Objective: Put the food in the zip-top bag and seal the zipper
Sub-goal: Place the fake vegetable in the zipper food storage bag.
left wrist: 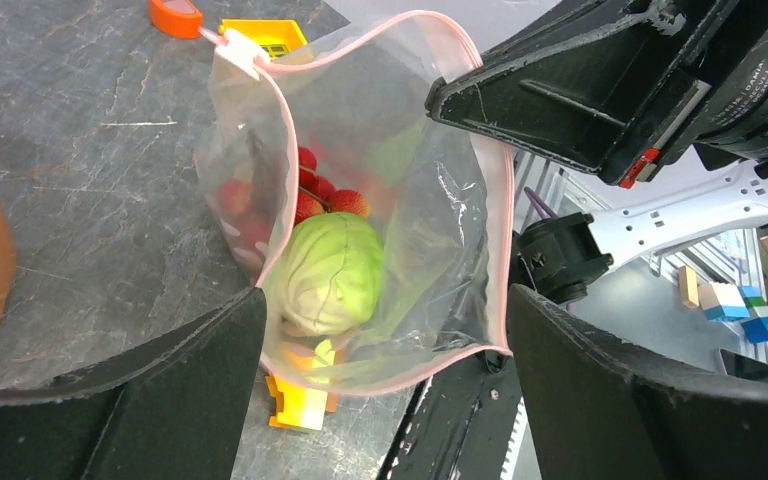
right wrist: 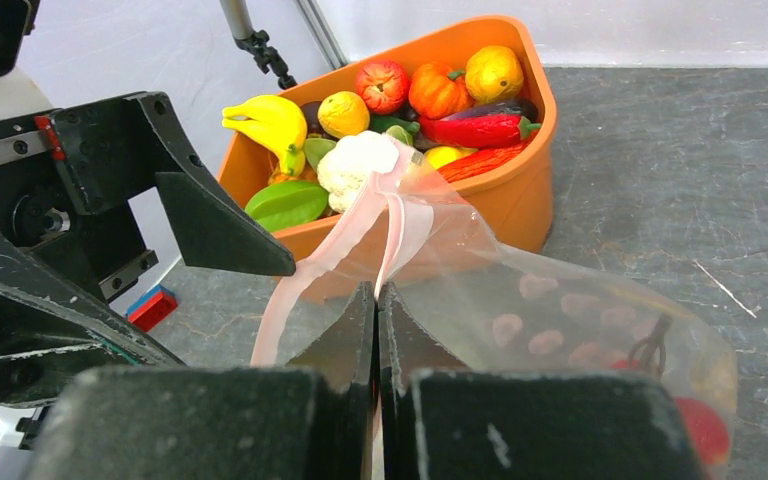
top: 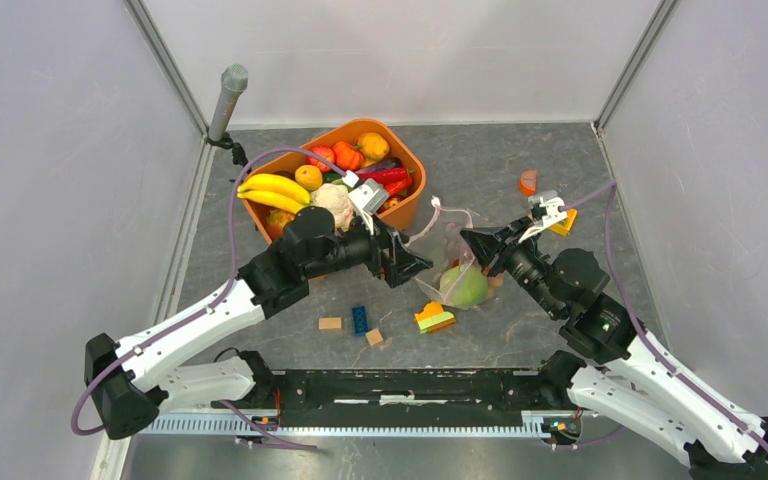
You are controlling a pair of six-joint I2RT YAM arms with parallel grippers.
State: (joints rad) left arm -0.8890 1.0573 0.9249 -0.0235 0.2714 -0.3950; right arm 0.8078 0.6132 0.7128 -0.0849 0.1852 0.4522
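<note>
Most of the food [top: 345, 175] lies heaped in the orange tub [right wrist: 515, 200] toward the far edge of the worktop [top: 560, 160], left of centre. Only a green cabbage [left wrist: 328, 275] and some small red fruits [left wrist: 310, 190] are inside the zip-top bag [left wrist: 430, 200], which lies near the middle of the worktop, beside a yellow block [left wrist: 298, 405].

The right arm's fingers [right wrist: 345, 340] are pressed together on the bag's rim, pinching the pink zipper [right wrist: 305, 275] and holding the mouth up and open. The left arm's fingers [left wrist: 190, 380] are spread wide and hold nothing, poised at the mouth just above the cabbage.

The step in hand looks like loading. To do it well, the right pinch should keep the rim raised and taut so the mouth does not sag. The left arm should draw back without catching the thin film. It should then take a piece from the top of the heap, such as the cauliflower [top: 335, 200] at the tub's near side. Each piece should be dropped deep, well past the pink strip, so nothing blocks the white slider tab [left wrist: 240, 52] at sealing.
</note>
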